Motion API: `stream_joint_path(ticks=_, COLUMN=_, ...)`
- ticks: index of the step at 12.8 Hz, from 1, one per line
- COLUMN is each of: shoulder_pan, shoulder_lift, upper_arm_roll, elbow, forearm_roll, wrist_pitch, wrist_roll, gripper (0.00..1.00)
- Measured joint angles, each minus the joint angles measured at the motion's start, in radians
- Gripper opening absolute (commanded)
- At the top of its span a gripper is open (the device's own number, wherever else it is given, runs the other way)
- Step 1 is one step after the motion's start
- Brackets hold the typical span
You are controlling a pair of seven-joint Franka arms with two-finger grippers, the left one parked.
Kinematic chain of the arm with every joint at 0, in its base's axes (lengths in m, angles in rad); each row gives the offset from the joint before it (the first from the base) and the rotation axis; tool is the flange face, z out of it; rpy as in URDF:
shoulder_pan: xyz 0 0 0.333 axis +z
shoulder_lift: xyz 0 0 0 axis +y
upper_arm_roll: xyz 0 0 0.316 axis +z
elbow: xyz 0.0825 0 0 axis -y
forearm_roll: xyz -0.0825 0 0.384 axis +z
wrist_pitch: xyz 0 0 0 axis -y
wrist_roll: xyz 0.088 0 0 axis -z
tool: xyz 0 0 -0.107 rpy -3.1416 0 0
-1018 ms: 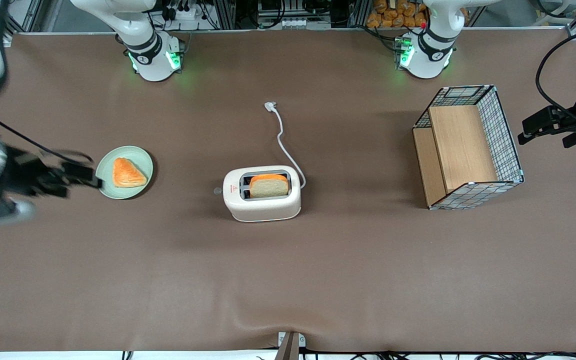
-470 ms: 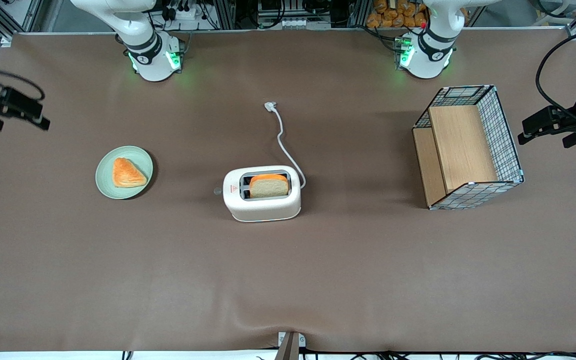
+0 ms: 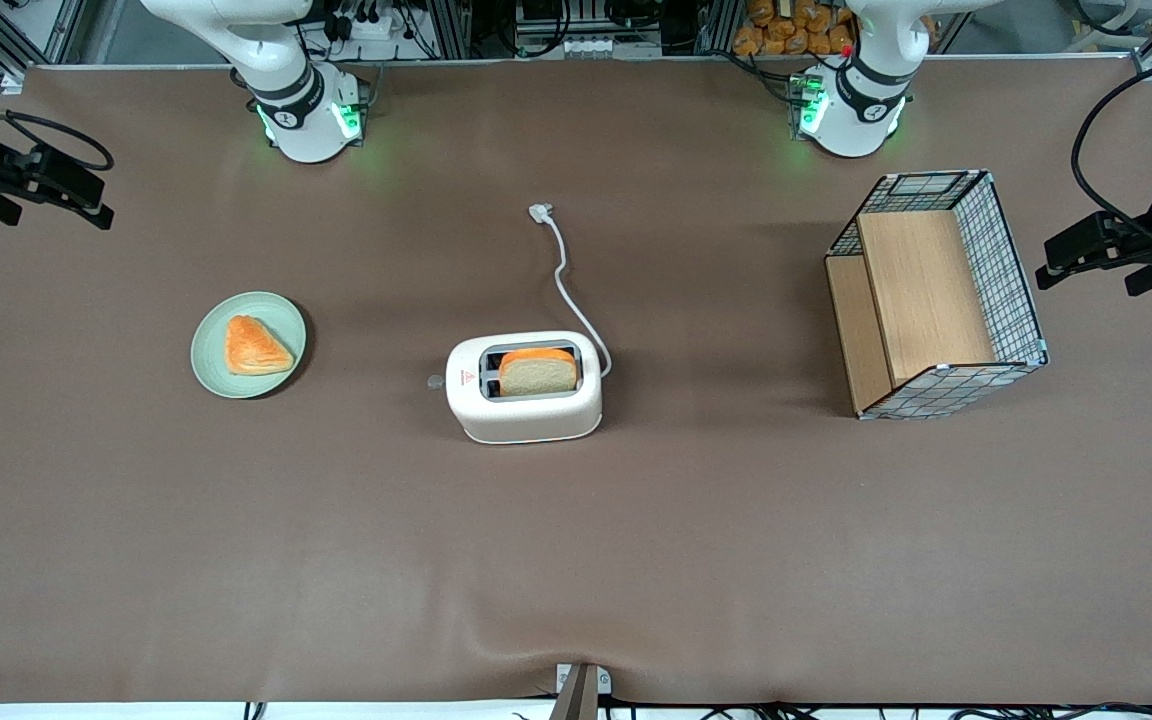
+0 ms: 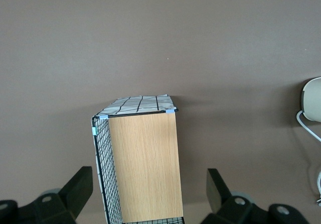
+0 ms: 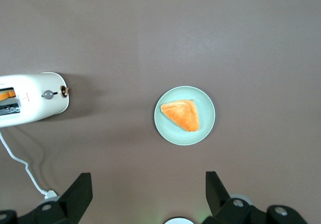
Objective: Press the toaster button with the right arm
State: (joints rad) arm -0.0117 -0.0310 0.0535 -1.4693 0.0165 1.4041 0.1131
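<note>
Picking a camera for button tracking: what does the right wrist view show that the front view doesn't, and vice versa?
Only the right wrist view: the small grey knob on the toaster's narrow end seen face-on, with a brown-tipped stub beside it.

Only the front view: the wire-and-wood basket and the black gripper high at the working arm's end of the table, jaws open.

Both: the cream-white two-slot toaster, its grey round button, the white cord, and the pale green plate holding an orange pastry wedge.
</note>
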Motion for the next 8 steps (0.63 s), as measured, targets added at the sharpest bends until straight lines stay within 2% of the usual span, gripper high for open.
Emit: stream_joint_path(ticks=8, shoulder_pan=-0.002, shoulder_lift=0.012, upper_arm_roll=-0.009, elbow=0.01, forearm_roll=-0.001, wrist_pitch=0.004, wrist_roll=0.001, gripper=1.0)
